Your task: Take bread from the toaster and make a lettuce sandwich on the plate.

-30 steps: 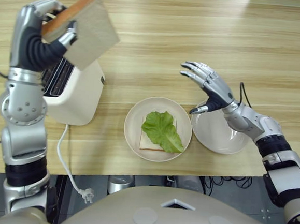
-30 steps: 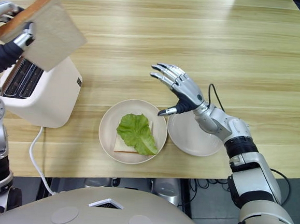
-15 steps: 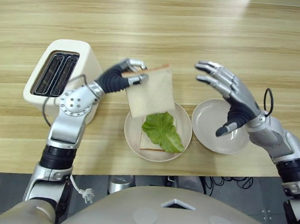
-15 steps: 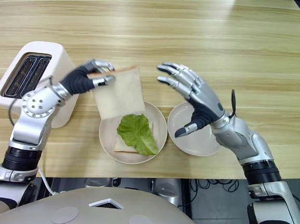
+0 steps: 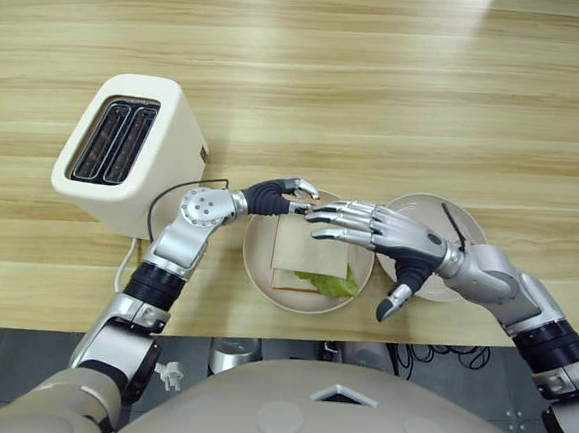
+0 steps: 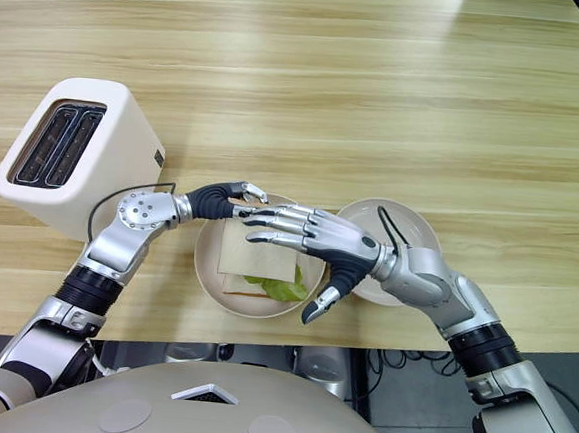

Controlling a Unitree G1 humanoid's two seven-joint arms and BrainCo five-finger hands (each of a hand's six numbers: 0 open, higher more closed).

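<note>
On the round plate (image 5: 250, 259) lies a bread slice with a green lettuce leaf (image 5: 332, 284) on it. A second white bread slice (image 5: 301, 258) now covers most of the leaf. My left hand (image 5: 279, 196) is at the plate's far edge, fingers pinched on that top slice's far edge. From the right, my right hand (image 5: 374, 228) stretches open, fingers spread over the top slice's far part. The cream toaster (image 5: 124, 153) stands to the left with both slots empty.
A second, empty plate (image 5: 471, 227) sits right of the sandwich plate, half hidden under my right wrist. The toaster's white cord (image 5: 125, 262) runs off the table's near edge. Bare wooden tabletop stretches behind everything.
My left hand has brought the slice from above the toaster down onto the lettuce. My right hand has swung left from the empty plate to over the slice.
</note>
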